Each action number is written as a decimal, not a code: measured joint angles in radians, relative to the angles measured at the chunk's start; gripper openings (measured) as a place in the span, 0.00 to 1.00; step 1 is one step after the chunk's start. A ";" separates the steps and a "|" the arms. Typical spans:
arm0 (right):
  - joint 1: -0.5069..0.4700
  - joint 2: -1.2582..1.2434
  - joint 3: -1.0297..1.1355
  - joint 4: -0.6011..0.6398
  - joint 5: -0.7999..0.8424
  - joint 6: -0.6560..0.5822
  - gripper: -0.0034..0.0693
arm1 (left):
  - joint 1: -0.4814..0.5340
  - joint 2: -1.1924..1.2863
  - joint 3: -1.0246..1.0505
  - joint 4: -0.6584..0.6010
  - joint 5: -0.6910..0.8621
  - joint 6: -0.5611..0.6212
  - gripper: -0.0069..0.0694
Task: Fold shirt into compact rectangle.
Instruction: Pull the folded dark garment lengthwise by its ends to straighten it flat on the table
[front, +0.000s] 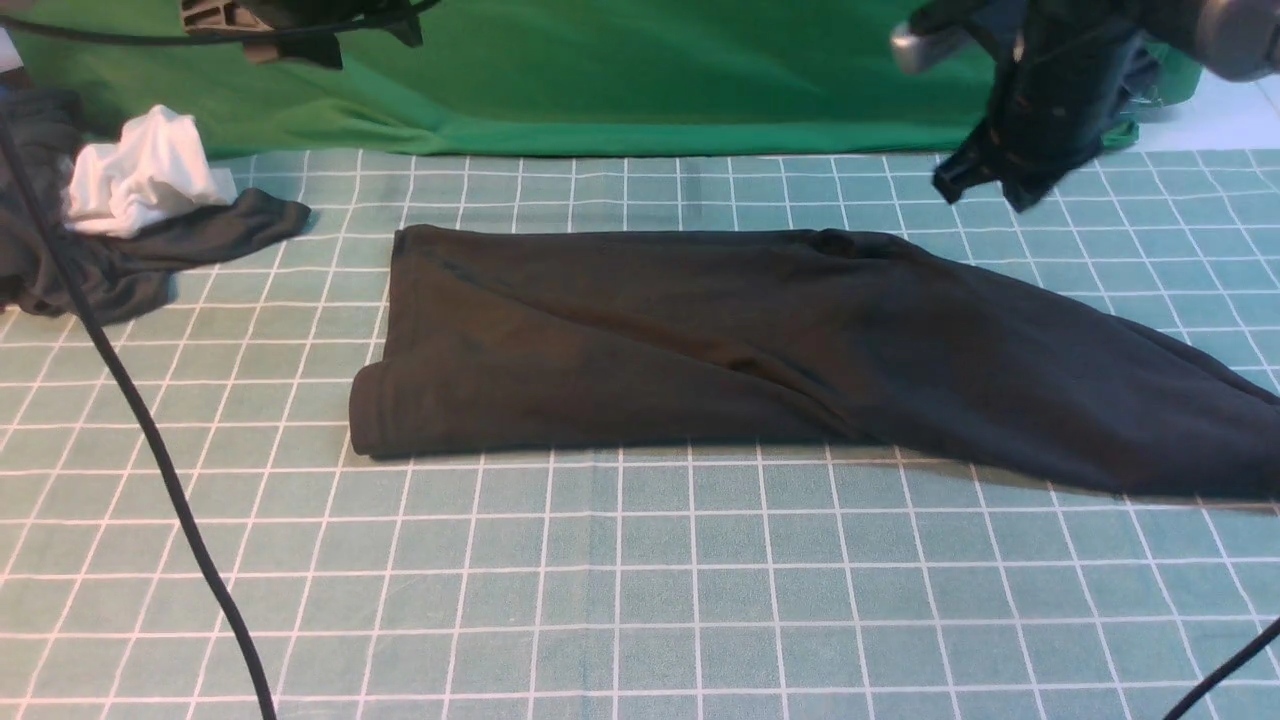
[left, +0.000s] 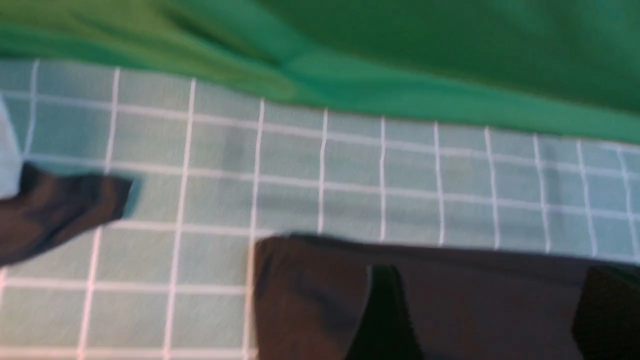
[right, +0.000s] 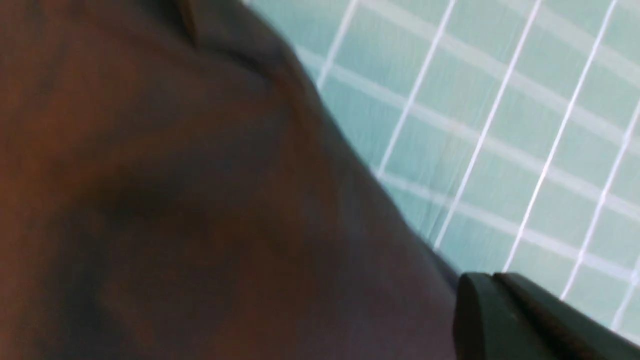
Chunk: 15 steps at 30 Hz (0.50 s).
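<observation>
Left fingers (left: 385, 315) apart, right fingers (right: 505, 320) together, one shirt (front: 700, 340)

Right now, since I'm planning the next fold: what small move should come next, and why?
Probably open and lower the right hand onto the shirt's right end to fold it leftward. The shirt lies as one long band, not yet compact, and that hand hangs shut above it, holding nothing.

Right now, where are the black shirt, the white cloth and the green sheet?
black shirt (front: 640, 340), front view, middle of its body
white cloth (front: 145, 172), front view, crumpled middle
green sheet (front: 620, 70), front view, flat middle
</observation>
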 joint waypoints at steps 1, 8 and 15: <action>-0.032 -0.013 0.029 0.038 0.004 -0.002 0.06 | 0.000 0.001 0.000 0.009 0.013 0.000 0.58; -0.249 -0.175 0.333 0.199 0.012 -0.029 0.06 | 0.000 0.017 0.000 0.015 0.117 0.028 0.16; -0.417 -0.196 0.499 0.236 -0.006 -0.022 0.14 | 0.000 0.037 0.000 0.026 0.160 0.045 0.11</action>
